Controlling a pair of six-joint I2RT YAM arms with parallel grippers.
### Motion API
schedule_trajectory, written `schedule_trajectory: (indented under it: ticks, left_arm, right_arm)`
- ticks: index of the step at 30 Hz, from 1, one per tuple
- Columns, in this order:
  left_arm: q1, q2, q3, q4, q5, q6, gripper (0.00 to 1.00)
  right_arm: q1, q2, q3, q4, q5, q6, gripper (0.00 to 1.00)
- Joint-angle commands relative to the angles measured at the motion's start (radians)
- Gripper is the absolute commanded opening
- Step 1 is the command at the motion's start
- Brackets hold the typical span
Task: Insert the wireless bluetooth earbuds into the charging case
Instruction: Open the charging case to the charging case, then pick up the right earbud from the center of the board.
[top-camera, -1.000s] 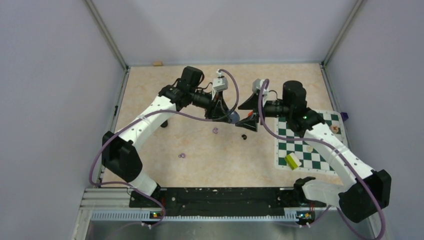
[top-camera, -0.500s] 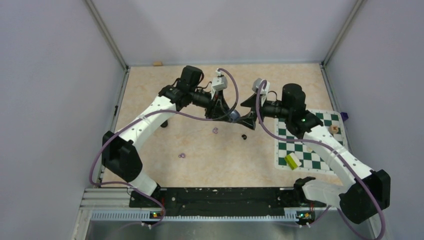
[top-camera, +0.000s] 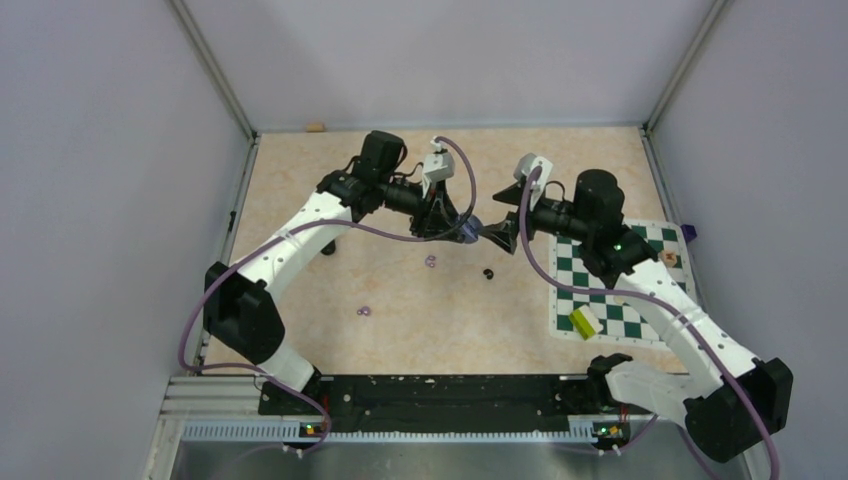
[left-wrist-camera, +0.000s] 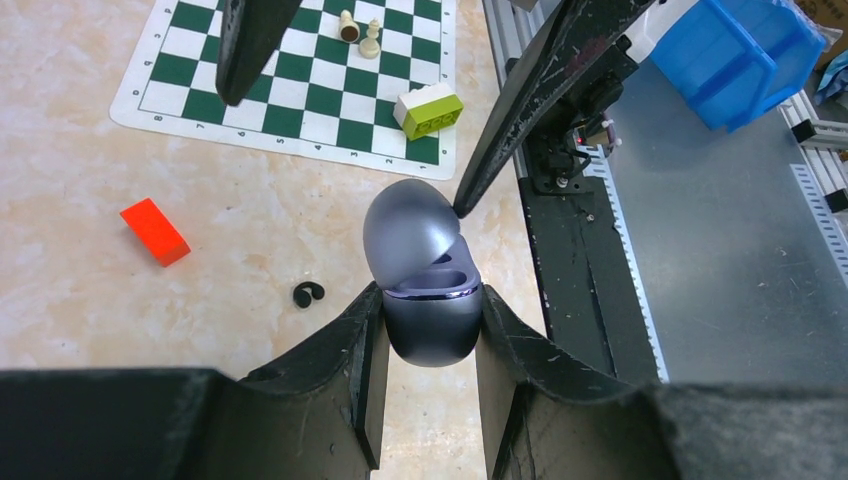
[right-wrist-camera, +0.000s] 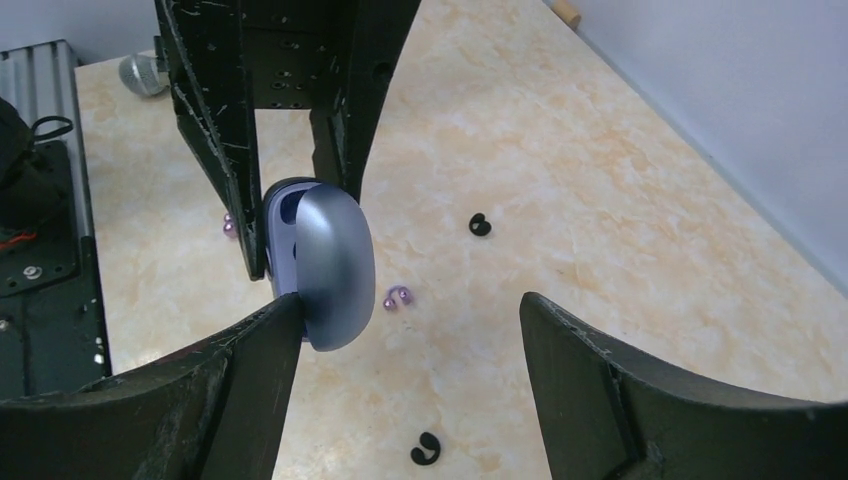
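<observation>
The charging case (left-wrist-camera: 430, 322), grey-purple and rounded, hangs above the table with my left gripper (left-wrist-camera: 430, 300) shut on its base. Its lid (left-wrist-camera: 408, 232) stands part open. My right gripper (right-wrist-camera: 410, 310) is open, and one of its fingers (right-wrist-camera: 250, 370) touches the edge of the lid (right-wrist-camera: 335, 262). The wireless bluetooth earbuds lie loose on the table below: a lilac one (right-wrist-camera: 397, 297), a black one (right-wrist-camera: 480, 224) and another black one (right-wrist-camera: 426, 449). From above I see the case (top-camera: 472, 224) between both grippers, with a lilac bud (top-camera: 431, 262), a black bud (top-camera: 489, 273) and another lilac bud (top-camera: 365, 311).
A green and white chessboard mat (top-camera: 610, 290) lies at the right with a yellow-green block (top-camera: 585, 321) and small chess pieces (top-camera: 668, 257) on it. A red block (left-wrist-camera: 154, 231) lies on the table. A blue bin (left-wrist-camera: 740, 50) sits beyond the table's metal rail.
My right gripper has shifted sideways and turned, and its jaws have widened a little. The left gripper has kept the case still.
</observation>
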Motion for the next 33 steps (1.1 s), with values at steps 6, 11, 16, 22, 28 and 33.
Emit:
schedule_trajectory:
  ticks: [6,11,16,22,28,33]
  left_arm:
    - [-0.013,-0.022,-0.003,-0.034,0.067,0.013,0.00]
    - [-0.010,-0.022,0.013,-0.044,0.052,0.017,0.00]
    - [0.046,-0.031,0.032,-0.037,0.028,-0.002,0.00]
    - [0.151,-0.100,-0.011,0.041,0.037,-0.048,0.00]
    - [0.314,-0.210,-0.052,0.048,0.067,-0.053,0.00]
    - [0.451,-0.293,-0.131,-0.031,0.143,0.001,0.00]
  right_arm:
    - [-0.015,-0.032,0.026,0.035,0.122,-0.047,0.78]
    - [-0.015,-0.049,0.055,-0.001,0.084,-0.051,0.80]
    - [-0.015,-0.057,0.136,-0.062,-0.011,-0.023,0.81]
    - [-0.014,0.025,0.244,-0.122,-0.157,0.045,0.82]
    - [-0.014,0.187,0.279,-0.092,-0.165,0.116,0.81]
    - [-0.004,0.392,0.333,-0.090,-0.122,0.183,0.79]
